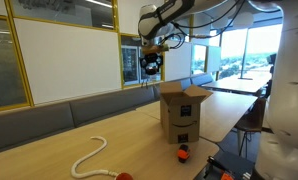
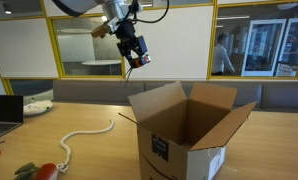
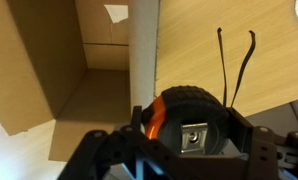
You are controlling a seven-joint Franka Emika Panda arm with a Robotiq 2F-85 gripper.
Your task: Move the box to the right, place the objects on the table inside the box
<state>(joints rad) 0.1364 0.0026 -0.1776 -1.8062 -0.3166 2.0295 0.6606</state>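
My gripper [image 1: 151, 63] hangs in the air, shut on a black and orange tape measure [image 3: 185, 122] with a metal clip. In an exterior view the gripper [image 2: 137, 56] is above and behind the open cardboard box [image 2: 189, 132]. The box [image 1: 184, 114] stands upright on the wooden table [image 1: 129, 140] with its flaps open. In the wrist view the box's inside [image 3: 74, 85] lies above and to the left of the tape measure. A white rope [image 1: 89, 155] lies on the table, as seen in both exterior views [image 2: 84, 134]. A small orange and black object [image 1: 184, 153] sits in front of the box.
A red object [image 1: 120, 176] lies at the end of the rope, with red and green items [image 2: 39, 170] nearby. A laptop [image 2: 3, 108] and a white item [image 2: 37, 105] sit at the table's far side. Two thin black cables [image 3: 234, 65] hang from my gripper. Glass walls stand behind.
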